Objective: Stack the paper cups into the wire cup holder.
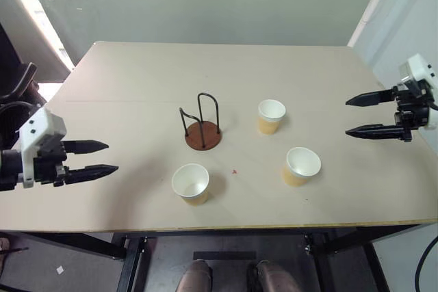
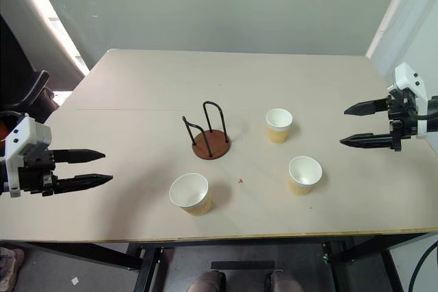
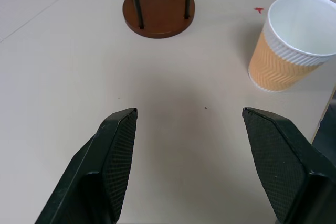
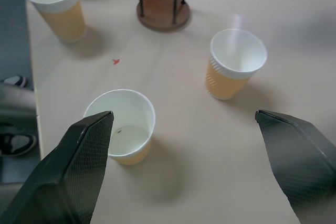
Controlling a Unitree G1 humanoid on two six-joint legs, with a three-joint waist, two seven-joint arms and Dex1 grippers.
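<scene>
Three paper cups stand upright on the table: one (image 1: 191, 183) near the front edge, one (image 1: 271, 115) right of the holder, one (image 1: 302, 165) at the front right. The wire cup holder (image 1: 202, 126), a brown disc with black wire loops, stands empty mid-table. My left gripper (image 1: 94, 158) hovers open over the table's left edge, pointing right toward the front cup (image 3: 294, 40). My right gripper (image 1: 357, 115) hovers open at the right edge, pointing left at the two right cups (image 4: 237, 62) (image 4: 122, 124). Nothing is between either gripper's fingers.
The beige table (image 1: 137, 94) is bare around the holder and cups, with a small red mark (image 1: 234, 171) near the front. A wall stands behind the far edge. Dark table legs show below the front edge.
</scene>
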